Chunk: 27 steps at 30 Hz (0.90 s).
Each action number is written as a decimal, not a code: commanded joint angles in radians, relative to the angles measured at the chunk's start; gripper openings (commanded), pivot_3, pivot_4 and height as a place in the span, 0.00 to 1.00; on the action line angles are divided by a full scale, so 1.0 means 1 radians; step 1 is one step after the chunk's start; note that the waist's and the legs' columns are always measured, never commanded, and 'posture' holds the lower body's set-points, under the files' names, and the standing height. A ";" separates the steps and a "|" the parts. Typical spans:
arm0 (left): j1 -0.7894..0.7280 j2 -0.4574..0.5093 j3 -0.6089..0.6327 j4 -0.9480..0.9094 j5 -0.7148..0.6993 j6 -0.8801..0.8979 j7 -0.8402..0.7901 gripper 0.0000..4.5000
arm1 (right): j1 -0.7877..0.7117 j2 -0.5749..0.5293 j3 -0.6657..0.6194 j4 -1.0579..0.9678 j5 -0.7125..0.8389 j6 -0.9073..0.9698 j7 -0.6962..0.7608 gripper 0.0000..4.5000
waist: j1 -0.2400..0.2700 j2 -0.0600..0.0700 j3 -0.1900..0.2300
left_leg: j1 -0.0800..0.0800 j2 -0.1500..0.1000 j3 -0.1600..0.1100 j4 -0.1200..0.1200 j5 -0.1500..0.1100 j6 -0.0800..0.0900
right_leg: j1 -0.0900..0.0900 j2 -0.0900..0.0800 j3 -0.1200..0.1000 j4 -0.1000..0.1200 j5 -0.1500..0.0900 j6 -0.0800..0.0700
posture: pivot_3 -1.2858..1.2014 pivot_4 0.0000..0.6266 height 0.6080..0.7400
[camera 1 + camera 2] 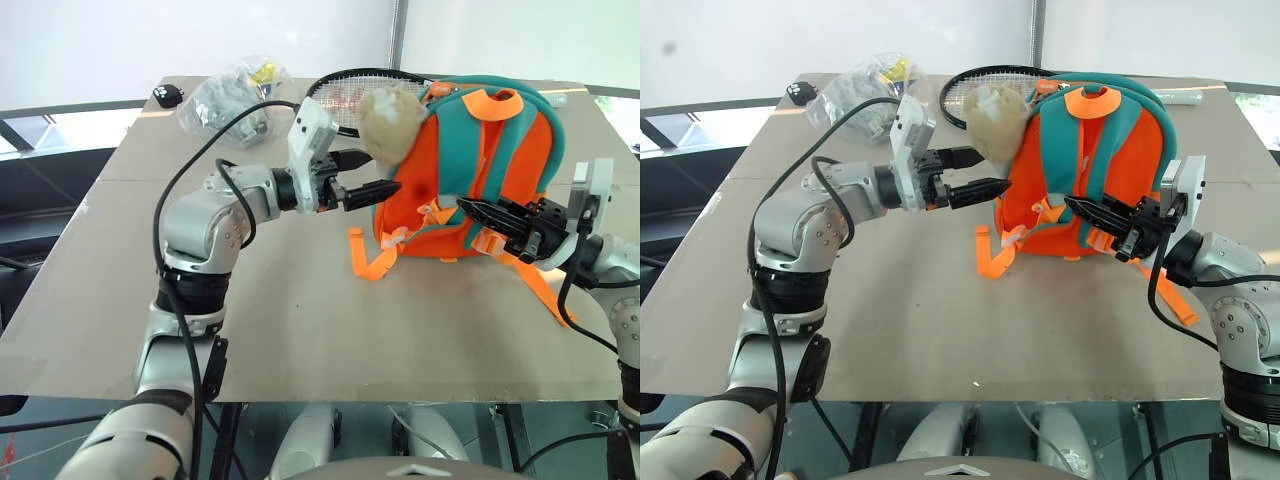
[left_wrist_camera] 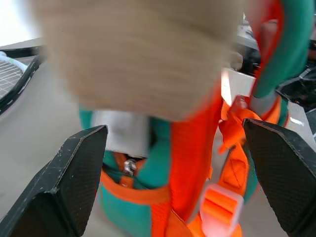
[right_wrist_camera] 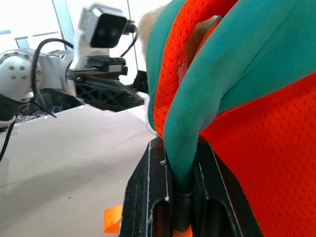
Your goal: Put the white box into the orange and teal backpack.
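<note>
The backpack [image 1: 470, 170] stands upright on the table [image 1: 300, 320], soft and floppy, so I judge it must be held by a strap or it will sag. My right gripper [image 1: 478, 213] is pinched on a teal strap [image 3: 192, 143] at its back. My left gripper [image 1: 372, 174] is level, fingers spread, just before the plush toy [image 1: 392, 122]. White, maybe the box [image 2: 121, 131], shows in the zip opening ahead of the left fingers.
</note>
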 commanded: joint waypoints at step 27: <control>-0.069 -0.111 0.003 0.168 -0.006 -0.113 0.053 0.00 | 0.104 -0.058 -0.078 -0.123 0.100 0.016 -0.050 0.00 | 0.003 0.000 0.000 | 0.000 0.001 0.002 0.001 0.000 0.000 | 0.000 0.002 0.002 0.000 0.000 0.000 | 0.52 0.24 1.00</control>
